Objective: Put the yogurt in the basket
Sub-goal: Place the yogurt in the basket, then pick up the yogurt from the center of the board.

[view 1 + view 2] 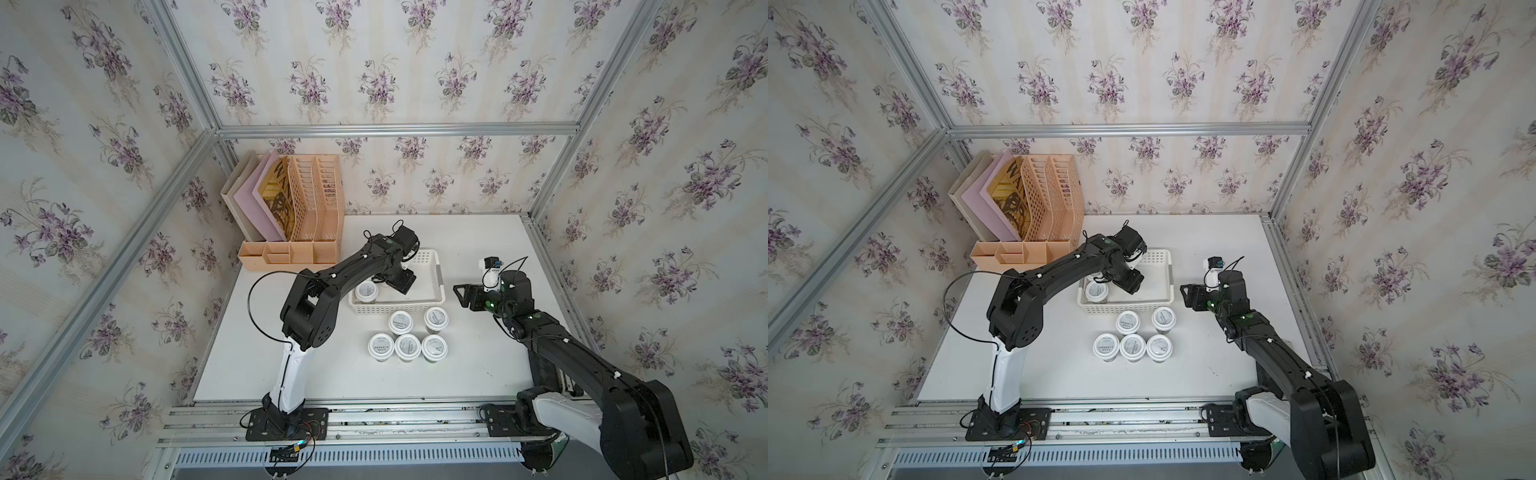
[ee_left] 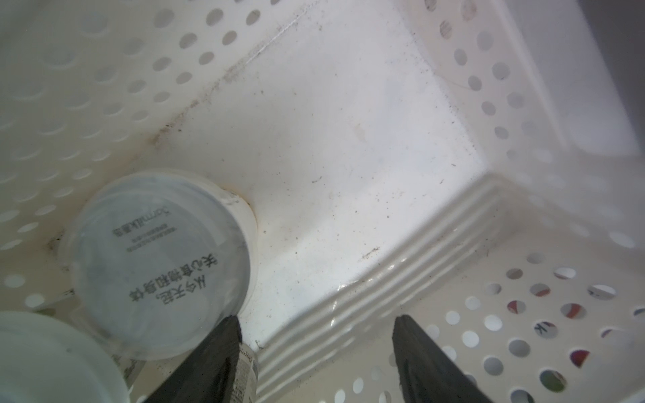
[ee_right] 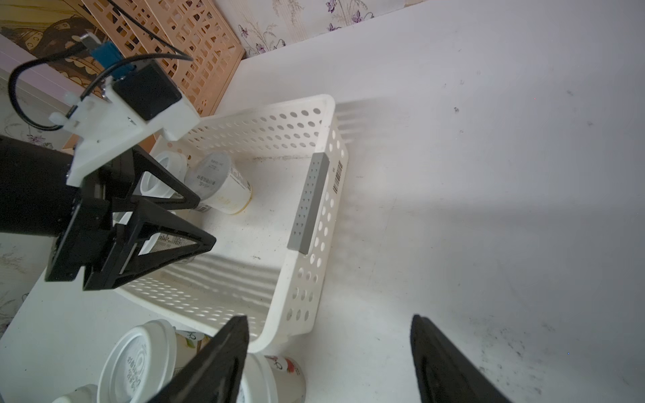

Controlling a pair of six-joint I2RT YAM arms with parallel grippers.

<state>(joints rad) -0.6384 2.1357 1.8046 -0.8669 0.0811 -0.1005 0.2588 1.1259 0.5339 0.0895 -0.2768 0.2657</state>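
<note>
**Getting the empty left gripper up and out of the basket cleanly**

Standing by the rig, I see the left gripper (image 2: 317, 319) down inside the shallow white perforated plastic basket (image 1: 395, 308). Its 2 black fingers (image 2: 209, 363) are spread apart, and only bare basket floor shows between them. The right gripper (image 3: 330, 317) hangs over the white tabletop (image 1: 478, 353) just beside the basket's right short end, also spread and holding nothing.

Of the small round yogurt cups with white rimmed lids and grey printed labels, 5 (image 1: 407, 347) stand on the table just in front of the basket. They are packed into a row of 2 and a row of 3. Inside the basket, a top view shows 1 cup (image 1: 1097, 291) by the near left corner. The right wrist view shows a leaning cup (image 3: 223, 190) there, with another white lid behind it. A 3rd cup seems to sit under the fingers, though I cannot be sure.

To my eye, the job now is to lift the left gripper straight up before it moves sideways. One finger sits just beside a lid, so any sweep could tip that cup or push the leaning one flat.

The basket's near wall stands between the left gripper and the 5 waiting cups, so the gripper must clear the rim first. Those cups stand so close together that I doubt a finger fits between them, and an outer cup looks like the easier pick. The peach slatted plastic file organizer (image 1: 307, 199) stands at the back left, out of the way.
</note>
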